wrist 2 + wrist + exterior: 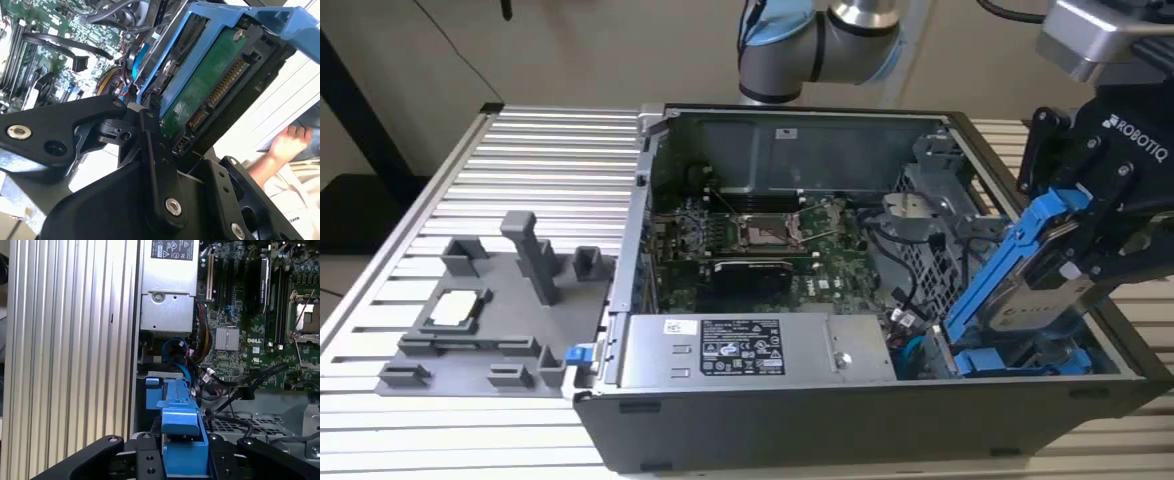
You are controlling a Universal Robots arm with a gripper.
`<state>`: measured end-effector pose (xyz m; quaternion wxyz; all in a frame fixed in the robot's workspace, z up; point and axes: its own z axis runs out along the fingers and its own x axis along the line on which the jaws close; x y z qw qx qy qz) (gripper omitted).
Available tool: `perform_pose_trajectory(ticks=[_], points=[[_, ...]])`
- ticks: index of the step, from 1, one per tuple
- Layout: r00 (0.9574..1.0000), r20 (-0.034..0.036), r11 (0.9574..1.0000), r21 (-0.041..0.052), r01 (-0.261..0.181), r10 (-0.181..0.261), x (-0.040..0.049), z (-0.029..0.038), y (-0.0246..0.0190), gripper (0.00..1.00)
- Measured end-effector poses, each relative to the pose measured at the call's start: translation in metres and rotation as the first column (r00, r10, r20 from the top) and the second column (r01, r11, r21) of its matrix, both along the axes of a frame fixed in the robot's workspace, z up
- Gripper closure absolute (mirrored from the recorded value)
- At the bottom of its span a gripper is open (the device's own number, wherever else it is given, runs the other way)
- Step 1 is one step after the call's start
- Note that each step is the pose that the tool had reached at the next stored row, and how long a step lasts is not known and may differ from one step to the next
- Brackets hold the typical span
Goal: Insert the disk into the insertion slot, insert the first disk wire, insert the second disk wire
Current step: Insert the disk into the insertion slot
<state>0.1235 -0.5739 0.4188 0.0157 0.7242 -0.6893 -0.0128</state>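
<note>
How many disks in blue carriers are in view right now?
1. The disk is clamped in the gripper, tilted above the insertion slot at the exterior view's right. Another could be hidden deeper in the case.

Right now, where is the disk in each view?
Exterior view: disk at its right, tilted over the case.
Second wrist view: its green underside, framed in blue.
First wrist view: its blue edge, clamped in the gripper.
Shared landmark: the motherboard.

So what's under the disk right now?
The disk, tilted in the claw, hangs over the drive cage's blue fittings; the slot opening itself is covered by it.
</note>
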Motion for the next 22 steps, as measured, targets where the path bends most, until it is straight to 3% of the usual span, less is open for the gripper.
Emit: perform_pose_trajectory(ticks=[10, 22], points=[[1.0000, -0.0001, 1.0000, 0.0092, 0.000, 0.000, 0.0023, -0.0132, 0.0000, 0.67], [1.0000, 0.0000, 1.0000, 0.0096, 0.000, 0.000, 0.0026, -0.0350, 0.0000, 0.67]])
